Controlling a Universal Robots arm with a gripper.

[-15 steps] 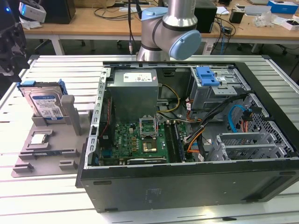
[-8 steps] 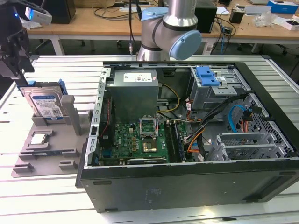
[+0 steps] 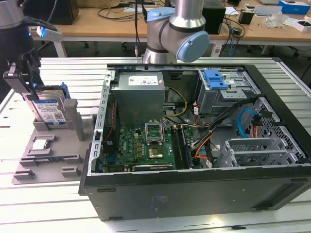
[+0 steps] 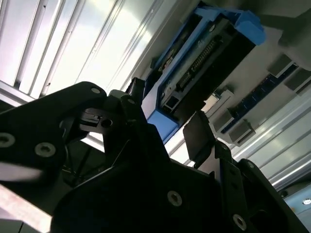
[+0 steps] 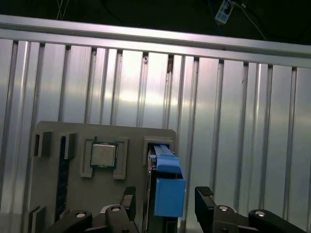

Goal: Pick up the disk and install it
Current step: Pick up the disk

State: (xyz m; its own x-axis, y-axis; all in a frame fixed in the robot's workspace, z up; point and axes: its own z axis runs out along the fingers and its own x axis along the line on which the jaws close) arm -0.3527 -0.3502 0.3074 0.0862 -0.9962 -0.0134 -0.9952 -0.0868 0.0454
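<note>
With end effector [image 5: 166, 198] spread open on both sides of the disk [image 5: 165, 165], upright in gray holder [image 5: 73, 145].

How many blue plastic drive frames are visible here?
2. One surrounds the disk standing in the grey holder; the other, a bare blue bracket, sits atop the metal cage inside the computer case. Others may be hidden.

- We see a table [image 3: 53, 213] of silvery ribbed metal slats with grooves between them.
- Toward the exterior view's left, a flat grey fixture tray [image 3: 53, 162] lies directly on the slats.
- Just beside the tray, toward the exterior view's right, an open black computer case [image 3: 194, 196] lies on its side on the same slats.
- In the first wrist view, we see bare slats around the tray's edges.
</note>
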